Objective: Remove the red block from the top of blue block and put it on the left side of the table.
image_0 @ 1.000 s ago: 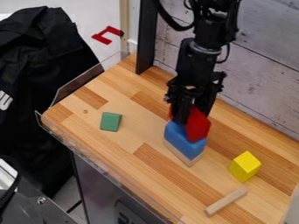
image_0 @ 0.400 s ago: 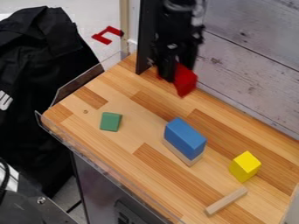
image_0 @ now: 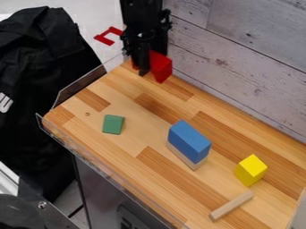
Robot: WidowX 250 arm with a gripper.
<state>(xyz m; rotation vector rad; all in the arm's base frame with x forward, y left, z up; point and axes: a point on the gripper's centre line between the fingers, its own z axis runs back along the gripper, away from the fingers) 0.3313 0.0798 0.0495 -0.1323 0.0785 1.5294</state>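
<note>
At the table's far left corner, in the upper middle of the view, the black gripper [image_0: 148, 62] hangs down, shut on the red block [image_0: 161, 67]. Part of the red block is hidden behind the gripper. The blue block [image_0: 190, 139] lies on a thin wooden piece [image_0: 184, 156] near the middle of the wooden table [image_0: 134, 154], with nothing on top of it. The gripper and red block are up and to the left of it, well apart.
A green block [image_0: 113, 124] sits on the left part of the table. To the right are a yellow block [image_0: 250, 170] and a wooden stick [image_0: 231, 205]. A clear low guard [image_0: 81, 86] edges the left side, and a plank wall [image_0: 239, 67] stands behind.
The gripper has lifted the red block off the blue block and carried it up and to the left in the view. The blue block has stayed where it was.
</note>
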